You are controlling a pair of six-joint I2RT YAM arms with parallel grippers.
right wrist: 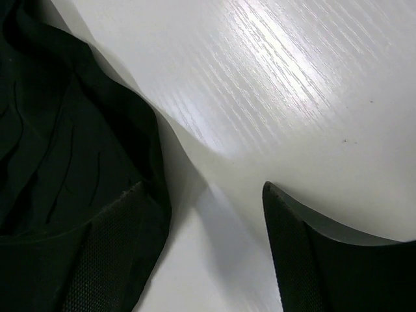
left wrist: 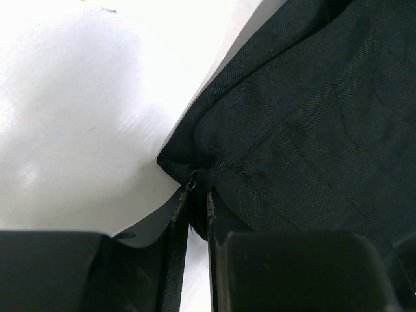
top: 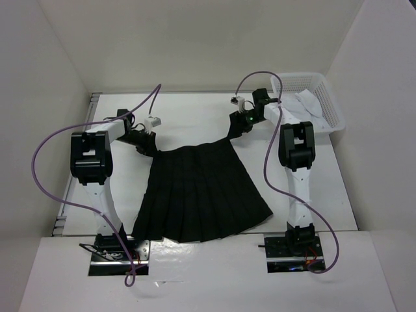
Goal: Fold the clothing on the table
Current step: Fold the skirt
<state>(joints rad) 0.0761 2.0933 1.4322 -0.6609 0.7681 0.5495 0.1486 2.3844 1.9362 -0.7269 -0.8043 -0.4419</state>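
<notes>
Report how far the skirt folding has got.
Done: skirt lies spread flat on the table, no fold made. In hand: left gripper pinches one waistband corner; right gripper stands open at the other corner, skirt edge between its fingers. Remaining: every fold.

Plain white walls [top: 195,39] stand at nine, twelve and three o'clock around the glossy white table [top: 195,110]. A white mesh basket [top: 333,104] sits at two o'clock.
</notes>
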